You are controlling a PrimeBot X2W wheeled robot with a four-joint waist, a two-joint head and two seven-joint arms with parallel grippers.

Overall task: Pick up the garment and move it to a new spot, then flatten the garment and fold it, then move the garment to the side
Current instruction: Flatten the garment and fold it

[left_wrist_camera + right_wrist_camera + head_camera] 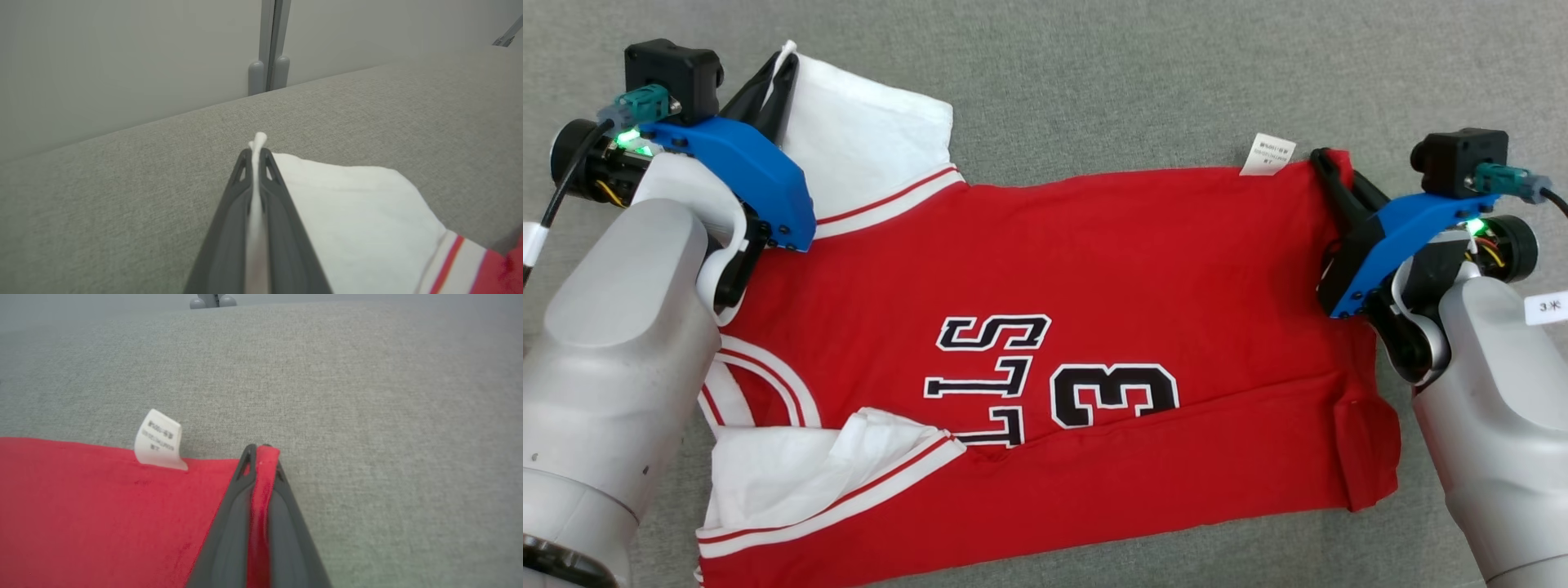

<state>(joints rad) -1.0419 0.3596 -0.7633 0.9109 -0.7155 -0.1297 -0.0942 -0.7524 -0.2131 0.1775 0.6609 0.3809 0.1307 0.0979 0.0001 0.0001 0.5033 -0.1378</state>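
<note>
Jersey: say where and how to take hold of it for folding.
Take the flat jersey's two far corners: left hand on the white sleeve tip, right hand on the red hem corner. Come in low from the near side: only its thin edges offer a pinch. Both hands are shut there.

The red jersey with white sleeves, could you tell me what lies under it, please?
The red jersey with white sleeves lies on the grey woven fabric surface, which shows past its edges. Anything else directly beneath is hidden by the cloth.
</note>
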